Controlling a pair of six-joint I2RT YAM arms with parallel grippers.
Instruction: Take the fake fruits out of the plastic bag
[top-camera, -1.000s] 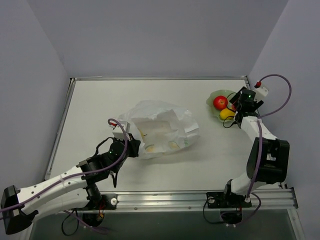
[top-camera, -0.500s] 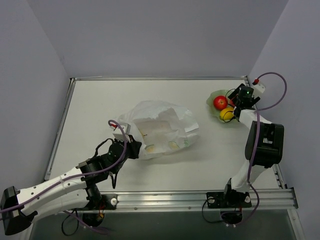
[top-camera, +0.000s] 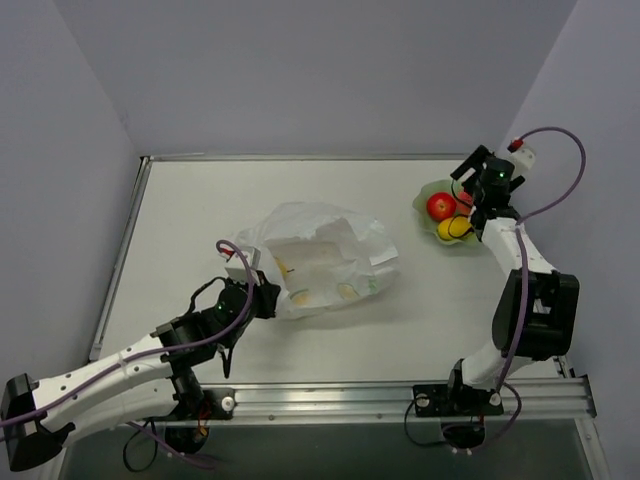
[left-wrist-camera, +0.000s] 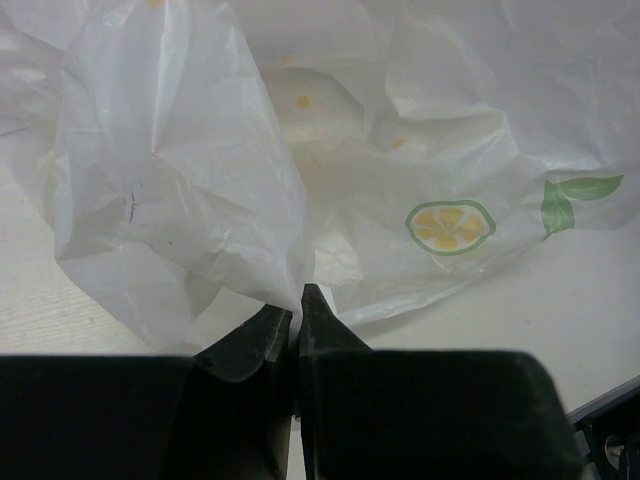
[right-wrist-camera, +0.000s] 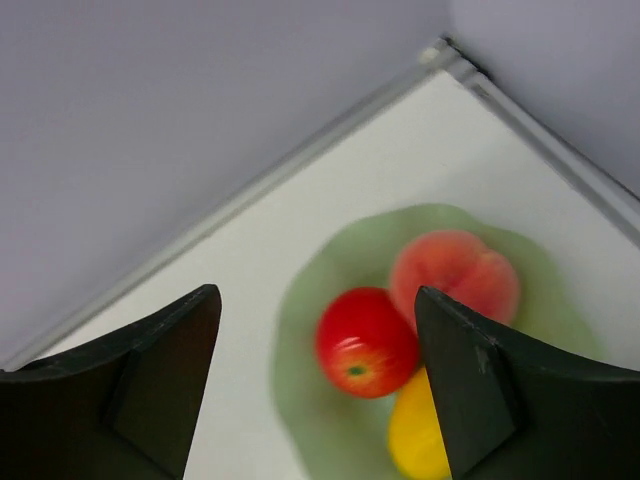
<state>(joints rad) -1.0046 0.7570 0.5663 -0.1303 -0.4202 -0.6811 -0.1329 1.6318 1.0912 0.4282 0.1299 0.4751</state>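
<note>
Lifting off the dish (right-wrist-camera: 295, 380) since a second ago, the right gripper (right-wrist-camera: 318, 300) is hanging over it, jaws spread wide and empty; the red apple (right-wrist-camera: 365, 342), peach (right-wrist-camera: 455, 275) and yellow fruit (right-wrist-camera: 415, 440) are sitting in it. The left gripper (left-wrist-camera: 295, 300) is clamping a fold of the plastic bag (top-camera: 320, 255), which is lying mid-table, well to the right gripper's left and nearer the left arm. Crumpled film is hiding any fruit inside; yellow patches could be print
</note>
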